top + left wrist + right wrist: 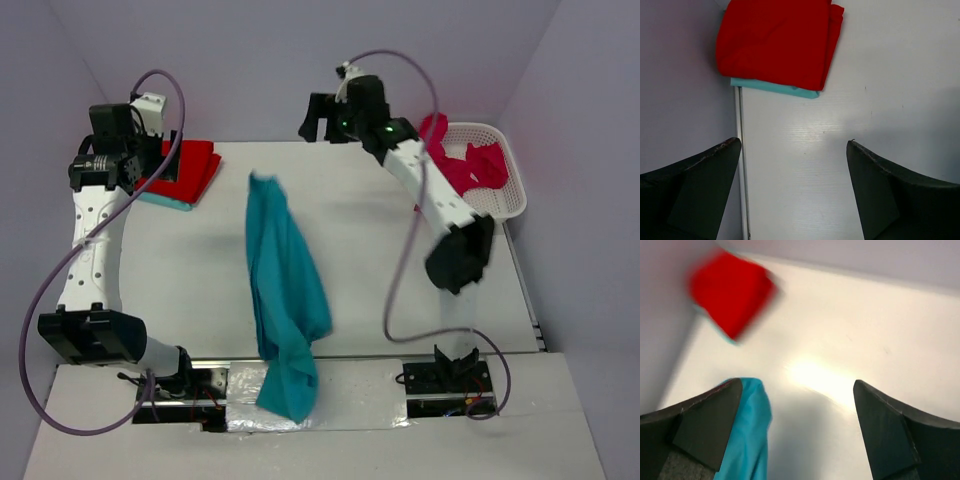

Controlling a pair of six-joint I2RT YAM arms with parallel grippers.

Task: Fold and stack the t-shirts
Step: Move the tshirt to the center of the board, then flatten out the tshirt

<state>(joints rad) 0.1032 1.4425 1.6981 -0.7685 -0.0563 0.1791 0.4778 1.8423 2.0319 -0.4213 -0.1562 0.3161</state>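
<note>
I saw my white desk (200, 280) carrying a teal t-shirt (285, 290) trailing over its near edge, a folded stack of t-shirts (185, 168) at the far-left corner and a basket (515, 200) at the far-right.

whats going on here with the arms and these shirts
Two arms are folding t-shirts; neither holds anything. The open left pincer hovers by a folded red shirt lying on a folded teal shirt, far left. The open right pincer is near the far end of a long teal shirt sprawled down the table. Magenta shirts sit in the white basket.

Blurred red t-shirt (730, 292) (right wrist view)
</note>
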